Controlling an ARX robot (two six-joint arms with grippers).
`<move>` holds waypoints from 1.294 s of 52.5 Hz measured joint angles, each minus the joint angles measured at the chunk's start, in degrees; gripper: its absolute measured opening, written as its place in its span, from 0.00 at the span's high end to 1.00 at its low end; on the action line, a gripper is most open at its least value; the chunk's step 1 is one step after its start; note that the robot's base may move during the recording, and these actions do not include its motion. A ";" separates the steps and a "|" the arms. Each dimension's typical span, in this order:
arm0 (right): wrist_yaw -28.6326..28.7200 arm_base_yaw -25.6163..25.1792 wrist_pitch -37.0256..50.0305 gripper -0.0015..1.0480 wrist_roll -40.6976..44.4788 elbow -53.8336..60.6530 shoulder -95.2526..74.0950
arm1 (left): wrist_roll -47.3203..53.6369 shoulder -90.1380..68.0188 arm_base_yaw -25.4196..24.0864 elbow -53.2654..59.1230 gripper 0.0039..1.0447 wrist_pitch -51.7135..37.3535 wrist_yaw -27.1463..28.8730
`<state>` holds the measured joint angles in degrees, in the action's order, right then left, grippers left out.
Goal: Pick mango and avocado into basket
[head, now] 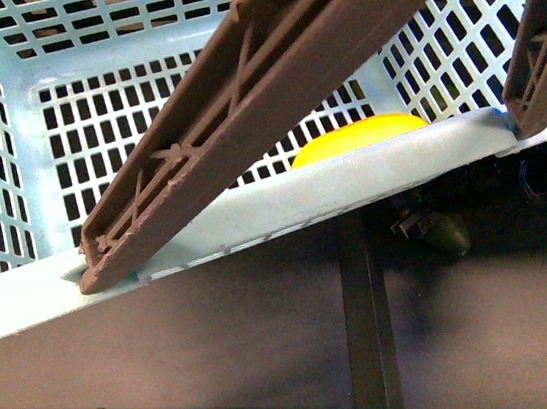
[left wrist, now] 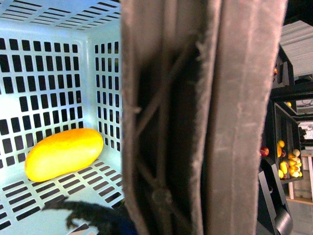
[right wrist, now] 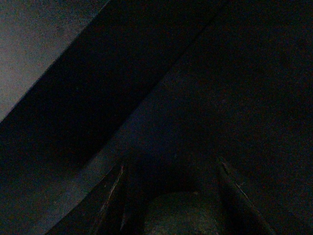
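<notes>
The yellow mango (head: pixel 361 138) lies on the slotted floor of the light teal basket (head: pixel 254 212); the left wrist view shows the mango (left wrist: pixel 63 153) near a corner of the basket (left wrist: pixel 49 63). A brown ribbed handle (head: pixel 268 84) crosses the basket's mouth, and this handle (left wrist: pixel 205 122) fills the left wrist view, hiding my left gripper's jaws, which are closed on it. Outside the basket, below its near rim, the dark green avocado (head: pixel 451 234) hangs in my right gripper (head: pixel 417 221), which is shut on it. The right wrist view is dark.
A second brown handle (head: pixel 542 58) stands at the basket's right rim. Below the rim is a dark surface with a vertical seam (head: pixel 366 333). Beyond the basket, a dark shelf bin (left wrist: pixel 288 161) holds several yellow and red fruits.
</notes>
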<state>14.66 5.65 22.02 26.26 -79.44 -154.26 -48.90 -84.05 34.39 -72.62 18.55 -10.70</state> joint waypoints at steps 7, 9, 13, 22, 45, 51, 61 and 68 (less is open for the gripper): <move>0.00 -0.02 0.33 0.55 -0.42 0.11 0.00 | 0.00 0.00 0.00 0.00 0.87 0.00 0.00; 0.00 -0.02 0.50 0.56 -0.52 0.20 0.00 | -0.02 0.00 0.00 0.00 0.87 0.00 -0.02; 0.00 -0.17 0.98 0.56 -0.90 0.57 0.09 | 0.00 0.00 0.00 0.00 0.87 0.00 -0.02; 0.17 -1.22 2.54 0.56 -1.09 3.45 1.95 | 0.00 0.00 0.00 0.00 0.87 0.00 -0.04; 6.14 -10.32 13.35 0.56 -2.49 23.10 22.77 | 0.00 0.00 0.00 0.00 0.87 0.00 0.00; 9.07 -12.96 15.39 0.56 -3.98 29.29 30.01 | -0.02 0.00 0.00 0.00 0.87 0.00 -0.02; 15.02 -18.29 16.09 0.56 -9.53 39.50 49.27 | -0.02 0.00 0.00 0.00 0.87 0.00 -0.07; 18.51 -20.85 12.92 0.57 -13.53 42.23 64.72 | 0.00 0.00 0.00 0.00 0.87 0.00 -0.02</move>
<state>33.17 -15.20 34.94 12.73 -37.21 -89.54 -48.90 -84.05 34.39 -72.62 18.55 -10.72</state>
